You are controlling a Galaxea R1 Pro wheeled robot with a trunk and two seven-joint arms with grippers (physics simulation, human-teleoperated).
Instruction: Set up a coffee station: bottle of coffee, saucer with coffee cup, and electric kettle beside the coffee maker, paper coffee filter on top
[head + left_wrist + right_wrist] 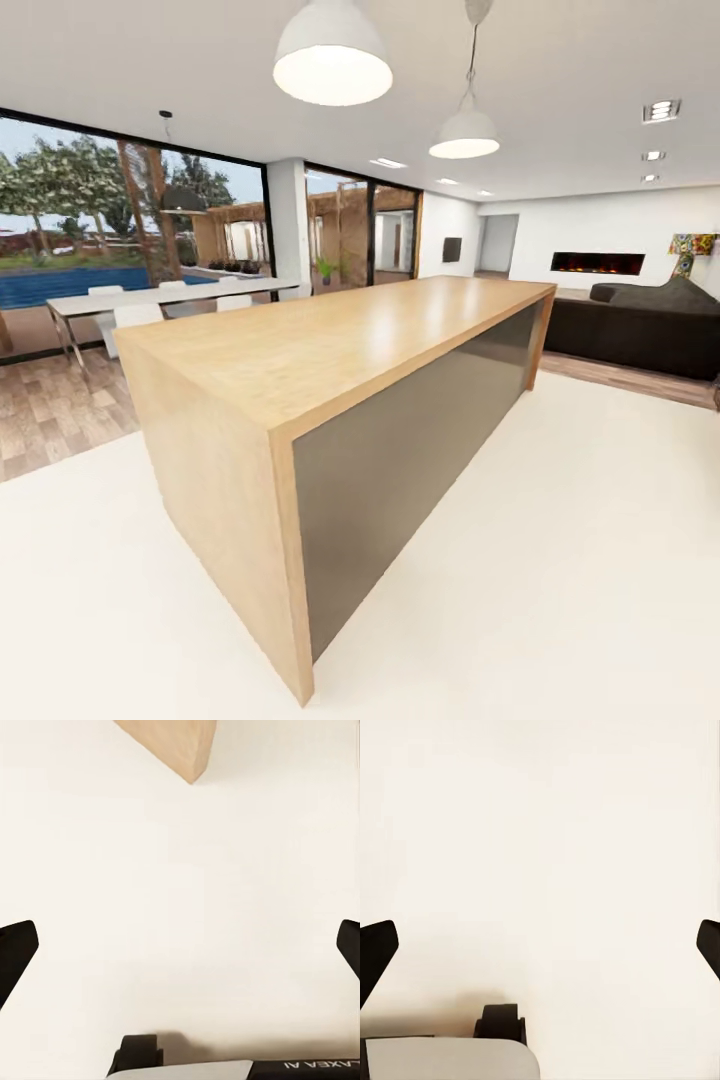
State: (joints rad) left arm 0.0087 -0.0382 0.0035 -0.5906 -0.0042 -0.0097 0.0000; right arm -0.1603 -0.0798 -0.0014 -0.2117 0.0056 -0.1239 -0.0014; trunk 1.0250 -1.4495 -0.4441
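None of the coffee things are in sight; the countertop, the coffee maker, the bottle of coffee, the filter, the saucer, the cup and the kettle are out of view. In the left wrist view my left gripper (180,945) is open, its dark fingertips (16,949) far apart over pale floor, with a corner of the orange-wood island (184,746) beyond. My right gripper (540,945) is open too, with nothing between its fingertips (376,949) but pale floor.
The big orange-wood island (330,350) with a grey side panel stands straight ahead, its near corner close. White floor (560,560) lies around it. A white dining table (150,297) with chairs stands far left by the windows, a dark sofa (640,325) far right.
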